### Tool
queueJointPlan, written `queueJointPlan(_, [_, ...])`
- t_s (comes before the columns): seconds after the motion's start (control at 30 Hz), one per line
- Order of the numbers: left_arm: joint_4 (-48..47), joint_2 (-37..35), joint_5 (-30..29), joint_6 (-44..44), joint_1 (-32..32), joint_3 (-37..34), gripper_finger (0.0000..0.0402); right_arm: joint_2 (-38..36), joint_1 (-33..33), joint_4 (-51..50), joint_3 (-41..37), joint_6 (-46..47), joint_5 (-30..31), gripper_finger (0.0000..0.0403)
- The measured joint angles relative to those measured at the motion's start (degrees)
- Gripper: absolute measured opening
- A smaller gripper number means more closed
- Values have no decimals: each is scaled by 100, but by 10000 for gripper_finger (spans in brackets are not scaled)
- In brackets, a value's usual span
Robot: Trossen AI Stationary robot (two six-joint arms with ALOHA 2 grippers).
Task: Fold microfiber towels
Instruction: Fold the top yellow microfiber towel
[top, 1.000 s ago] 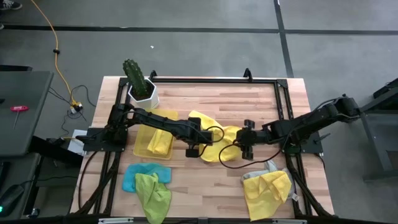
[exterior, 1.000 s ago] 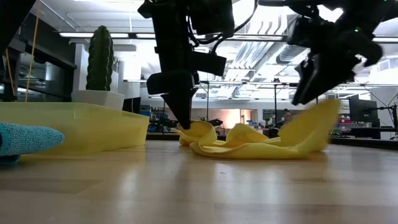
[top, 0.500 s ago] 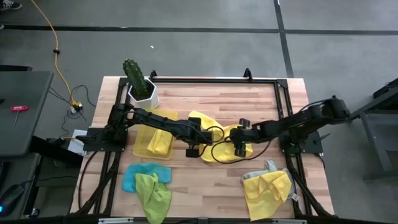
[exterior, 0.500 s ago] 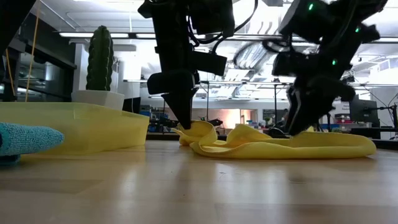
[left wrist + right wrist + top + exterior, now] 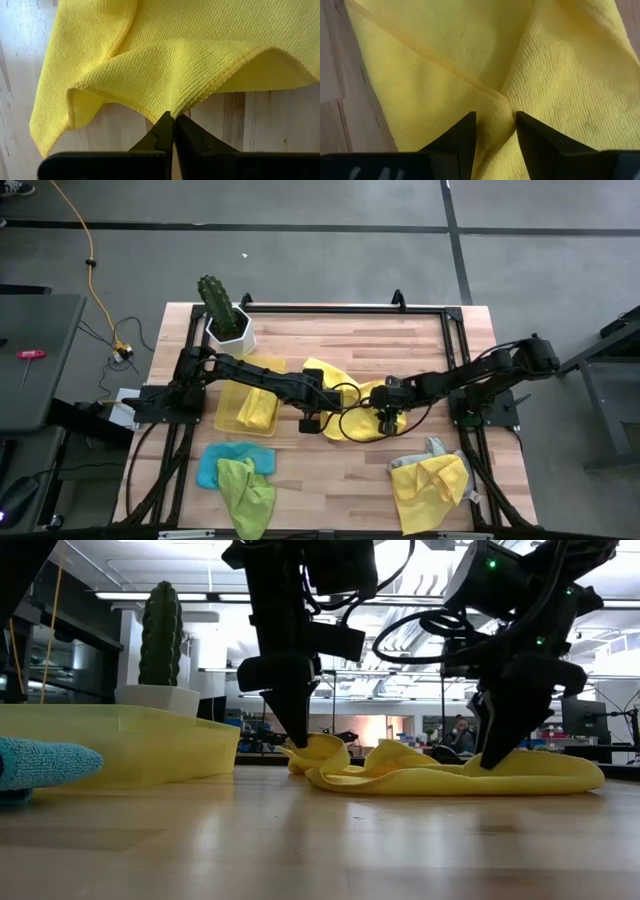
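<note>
A bright yellow towel (image 5: 325,375) lies rumpled on the middle of the wooden table, and also shows in the low view (image 5: 400,778). My left gripper (image 5: 312,418) stands at the towel's left side, shut on its edge. My right gripper (image 5: 388,418) stands at the towel's right side, low on the cloth, with puckered cloth between its fingers. Both point down. My left gripper pinches the towel's hemmed edge (image 5: 170,107) between its two shut fingers, coming from above. The edge is drawn up into a small peak at the fingers, and the rest lies slack on the table. My right gripper has a pucker of the towel (image 5: 496,107) between its two fingers (image 5: 465,130), coming from above. Creases run to that spot along a hemmed edge (image 5: 445,67). The cloth lies low on the table (image 5: 530,768).
A translucent yellow tray (image 5: 228,395) holding a folded yellow towel (image 5: 258,412) lies left of centre. A blue towel (image 5: 215,465) and a lime green one (image 5: 250,490) lie near left. Yellow (image 5: 430,485) and grey (image 5: 435,448) towels lie near right. A potted cactus (image 5: 222,310) stands far left.
My right gripper has gone down and a little toward the table's left with the towel's right end. That end stood lifted a second ago and now lies low and flat. The left side of the towel has stayed where it was.
</note>
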Motion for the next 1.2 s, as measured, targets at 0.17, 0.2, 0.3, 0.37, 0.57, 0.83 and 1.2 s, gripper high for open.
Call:
queueJointPlan(0.17, [2, 0, -1, 0, 0, 0, 0, -2, -2, 52, 0, -16, -2, 129])
queueJointPlan(0.2, [2, 0, -1, 0, 0, 0, 0, -4, -2, 58, 0, -16, -4, 129])
queueJointPlan(0.3, [2, 0, -1, 0, 0, 0, 0, -5, 0, 52, 1, -16, -28, 129])
queueJointPlan(0.37, [2, 0, -1, 0, 0, 0, 0, -28, 2, 46, 0, -18, -43, 128])
queueJointPlan(0.57, [4, 0, -1, 59, 0, 0, 0, -265, 2, 39, 2, -114, -85, 90])
queueJointPlan(0.83, [0, 0, -3, 48, -2, 0, 0, -1288, 14, -286, 4, -158, -78, 14])
queueJointPlan(1.2, [-376, -714, -236, 879, 137, 399, 0, -3305, 34, -701, 7, -802, 1354, 1])
